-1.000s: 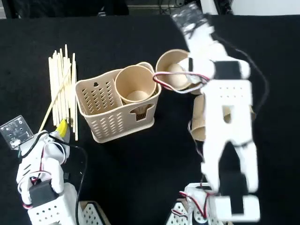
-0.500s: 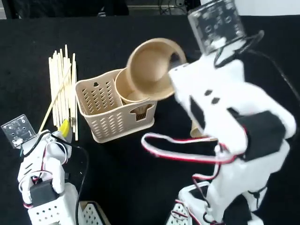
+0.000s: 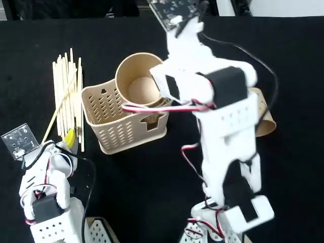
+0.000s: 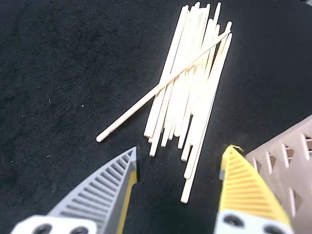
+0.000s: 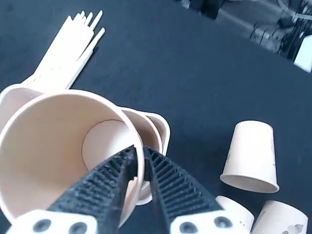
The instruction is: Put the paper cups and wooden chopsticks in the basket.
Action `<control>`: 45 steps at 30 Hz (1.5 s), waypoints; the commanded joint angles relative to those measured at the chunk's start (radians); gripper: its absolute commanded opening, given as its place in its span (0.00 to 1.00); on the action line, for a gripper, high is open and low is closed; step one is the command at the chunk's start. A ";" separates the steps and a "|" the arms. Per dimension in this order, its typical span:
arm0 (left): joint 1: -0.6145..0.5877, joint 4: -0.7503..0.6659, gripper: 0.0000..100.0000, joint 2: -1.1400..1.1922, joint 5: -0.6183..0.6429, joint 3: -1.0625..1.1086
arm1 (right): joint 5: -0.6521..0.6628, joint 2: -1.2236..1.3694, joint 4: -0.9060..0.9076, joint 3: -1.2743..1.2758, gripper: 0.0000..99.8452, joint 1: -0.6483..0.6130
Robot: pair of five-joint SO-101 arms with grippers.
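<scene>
My right gripper (image 5: 142, 168) is shut on the rim of a tan paper cup (image 5: 53, 146), pinching its wall. That cup (image 3: 139, 81) hangs tilted over the beige slotted basket (image 3: 121, 129), above another cup that stands inside it. A bundle of wooden chopsticks (image 3: 68, 93) lies on the black cloth left of the basket, one stick crossing the rest. My left gripper (image 4: 178, 170) is open just short of the near ends of the chopsticks (image 4: 190, 83), touching nothing. Loose cups (image 5: 251, 156) lie to the right of the basket.
The right arm's white body (image 3: 228, 116) spans the middle of the table and hides part of the loose cups (image 3: 263, 121). A corner of the basket (image 4: 292, 156) sits close beside my left gripper. Black cloth covers the whole table.
The right arm has swung left with the cup, from beside the basket's right edge to over the basket. The left arm and the chopsticks have not moved.
</scene>
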 commanded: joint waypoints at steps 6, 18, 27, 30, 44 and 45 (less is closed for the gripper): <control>0.008 0.002 0.27 -0.008 0.003 -0.036 | 0.017 0.030 0.029 0.007 0.29 0.006; 0.008 -0.003 0.27 -0.008 0.000 -0.028 | 0.612 -0.275 0.032 0.209 0.34 0.106; 0.010 -0.006 0.27 -0.008 0.003 -0.028 | 0.987 -0.400 -0.419 0.906 0.33 0.477; 0.010 -0.006 0.27 -0.008 0.003 -0.028 | 1.025 -0.315 -0.620 1.067 0.33 0.525; 0.010 -0.006 0.27 -0.008 -0.002 -0.027 | 0.950 0.171 -1.134 1.010 0.33 0.575; 0.007 -0.006 0.27 -0.008 -0.002 -0.027 | 0.945 0.197 -1.137 0.986 0.33 0.575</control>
